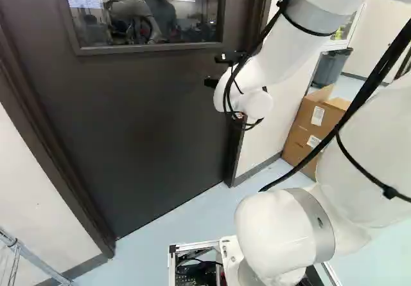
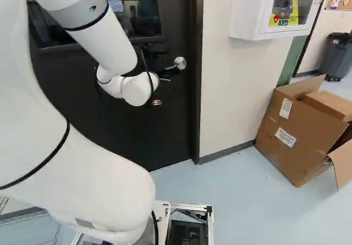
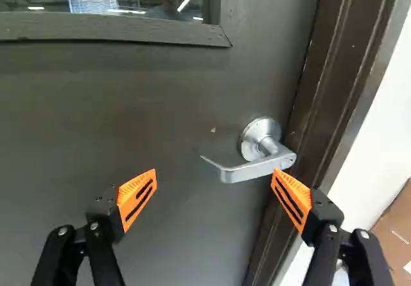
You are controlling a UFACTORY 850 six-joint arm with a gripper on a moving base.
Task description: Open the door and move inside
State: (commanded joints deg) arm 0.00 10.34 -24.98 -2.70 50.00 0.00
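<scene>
My gripper (image 1: 210, 82) shows as black parts beyond the white wrist in the left base view, up close to the dark door (image 1: 141, 119). The door is shut in its frame. In the wrist view the gripper (image 3: 214, 173) is open, its orange-padded fingers wide apart with nothing held. A silver lever handle (image 3: 247, 170) lies ahead of it, its free end between the fingers and its pivot end by one fingertip; whether that finger touches it, I cannot tell. The lever stands about level. In the right base view the handle's round base (image 2: 180, 63) shows just beyond the wrist.
A dark door frame (image 2: 196, 91) borders the handle side, then a pale wall (image 2: 228, 91) with a white cabinet (image 2: 250, 14). An opened cardboard box (image 2: 300, 137) stands on the floor by that wall. A metal rack (image 1: 32, 257) is at the left base view's lower left.
</scene>
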